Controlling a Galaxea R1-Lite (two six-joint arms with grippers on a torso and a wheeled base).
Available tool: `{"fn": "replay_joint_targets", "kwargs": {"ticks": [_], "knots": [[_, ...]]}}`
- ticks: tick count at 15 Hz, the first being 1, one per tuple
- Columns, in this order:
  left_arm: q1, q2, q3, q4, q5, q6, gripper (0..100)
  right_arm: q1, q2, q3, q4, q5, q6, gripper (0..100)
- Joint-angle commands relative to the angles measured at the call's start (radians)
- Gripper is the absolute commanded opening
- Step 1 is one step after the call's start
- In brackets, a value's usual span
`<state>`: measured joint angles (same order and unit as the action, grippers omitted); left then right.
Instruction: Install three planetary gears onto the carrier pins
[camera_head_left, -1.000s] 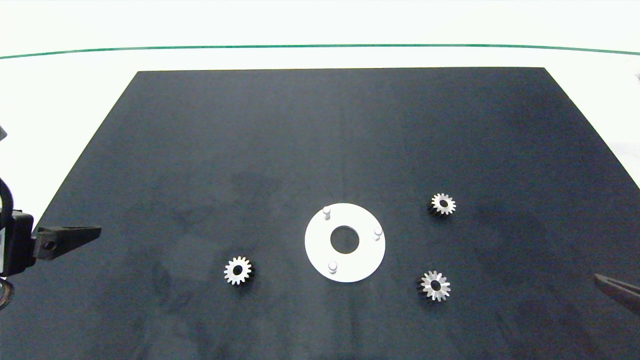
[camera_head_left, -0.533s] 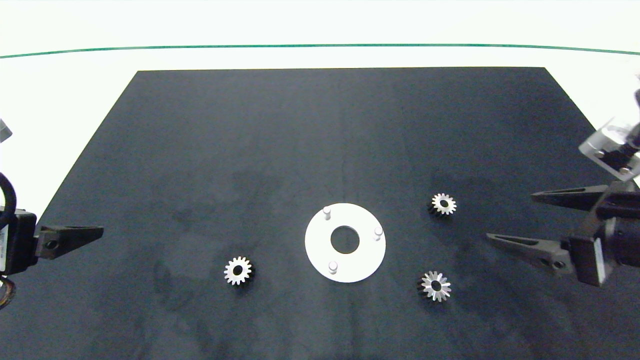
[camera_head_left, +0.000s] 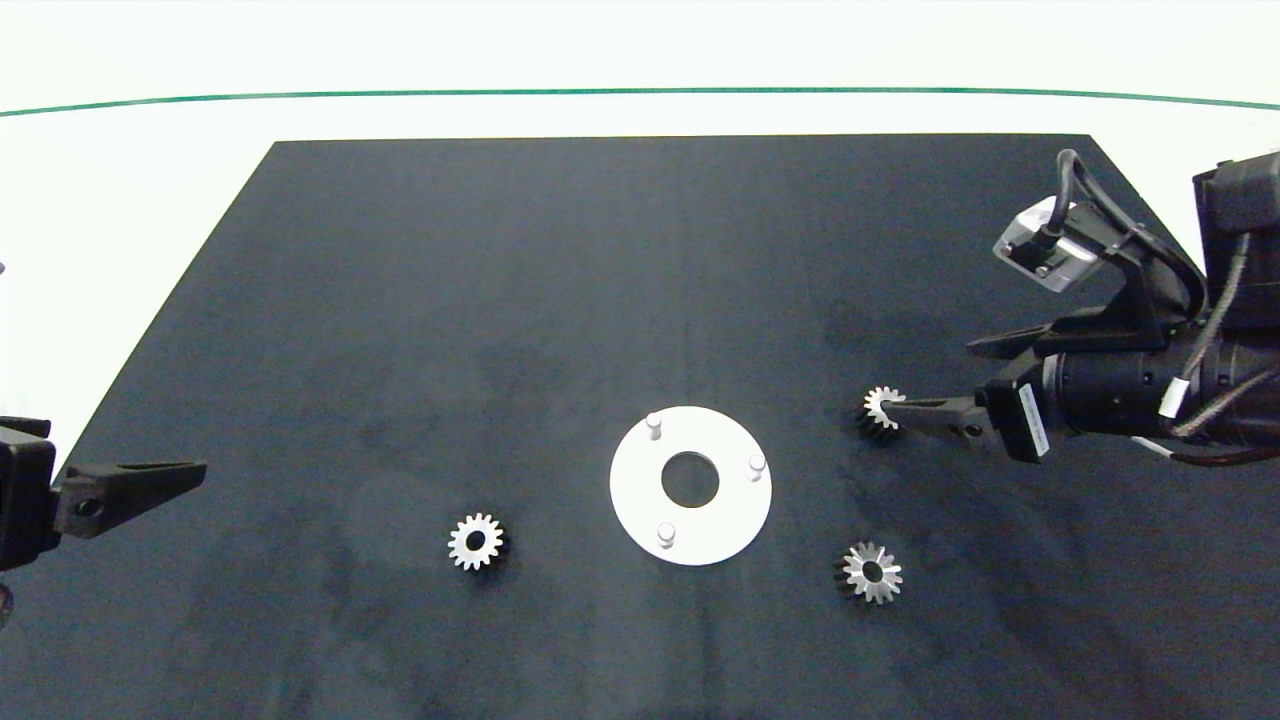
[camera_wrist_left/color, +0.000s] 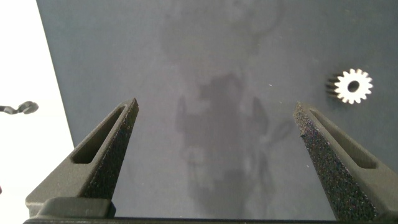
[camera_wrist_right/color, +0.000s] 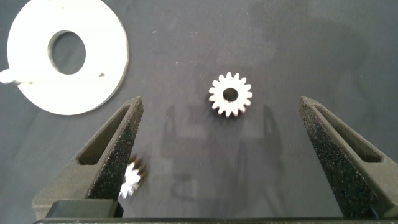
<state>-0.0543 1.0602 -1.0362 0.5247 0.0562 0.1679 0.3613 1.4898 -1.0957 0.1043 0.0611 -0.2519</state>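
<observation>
Nothing is installed yet: the three short white cylindrical carrier pins (camera_head_left: 654, 424) (camera_head_left: 756, 464) (camera_head_left: 665, 533) stand bare on the flat white ring-shaped disc (camera_head_left: 640, 500), which lies on the dark mat covering the worktop (camera_head_left: 500, 300), and all three small silvery toothed metal planetary gears lie loose on that mat. One gear (camera_head_left: 476, 541) is to the left of the disc, one (camera_head_left: 872, 572) to its lower right, and one (camera_head_left: 880, 408) to its upper right. All three pick-ups and placements remain. The right tool (camera_head_left: 930, 385) has its arm reaching in from the right edge, roughly level over the mat, fingers spread wide and gripping nothing. In the head view its lower fingertip overlaps the upper-right gear; in the right wrist view that gear (camera_wrist_right/color: 231, 94) lies between the open fingers, nearer neither pad, so this looks like the approach to a first grasp. Whether the tool is low enough to close on it I cannot tell. The left tool (camera_wrist_left/color: 214, 124) is parked at the mat's left edge, fingers wide apart and empty, with the left gear (camera_wrist_left/color: 353, 86) well off to one side.
</observation>
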Motion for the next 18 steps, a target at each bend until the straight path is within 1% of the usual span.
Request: {"fn": "replay_joint_targets", "kwargs": {"ticks": [1,3,4,5,6,7,8,12,13,17,18], "knots": [[-0.015,-0.028,0.015,0.001,0.001,0.009,100,-0.013,0.033,-0.013,0.006,-0.003,-0.001,100],[-0.015,-0.037,0.028,0.0,0.002,0.016,100,-0.025,0.033,-0.013,0.008,-0.001,-0.003,100],[-0.015,-0.048,0.039,-0.002,0.002,0.03,100,-0.031,0.033,-0.013,0.008,-0.001,-0.003,100],[-0.015,-0.054,0.041,-0.002,0.002,0.032,100,-0.035,0.035,-0.012,0.009,-0.007,-0.003,100],[-0.016,-0.052,0.036,-0.003,0.002,0.03,100,-0.035,0.04,-0.01,0.011,-0.027,-0.003,100],[-0.015,-0.052,0.033,-0.005,0.001,0.028,100,-0.035,0.053,-0.009,0.011,-0.056,-0.004,100],[-0.015,-0.054,0.03,-0.005,0.001,0.027,100,-0.035,0.067,-0.007,0.009,-0.069,-0.006,100],[-0.016,-0.066,0.028,-0.014,0.001,0.027,100,-0.025,0.132,-0.013,-0.001,-0.069,-0.009,100],[-0.016,-0.066,0.028,-0.014,0.001,0.027,100,-0.022,0.144,-0.016,-0.008,-0.064,-0.009,100],[-0.016,-0.075,0.031,-0.014,0.001,0.03,100,-0.021,0.196,-0.05,-0.028,-0.067,-0.009,100],[-0.03,-0.077,0.031,-0.014,0.001,0.03,100,-0.021,0.205,-0.056,-0.026,-0.069,-0.009,100]]}}
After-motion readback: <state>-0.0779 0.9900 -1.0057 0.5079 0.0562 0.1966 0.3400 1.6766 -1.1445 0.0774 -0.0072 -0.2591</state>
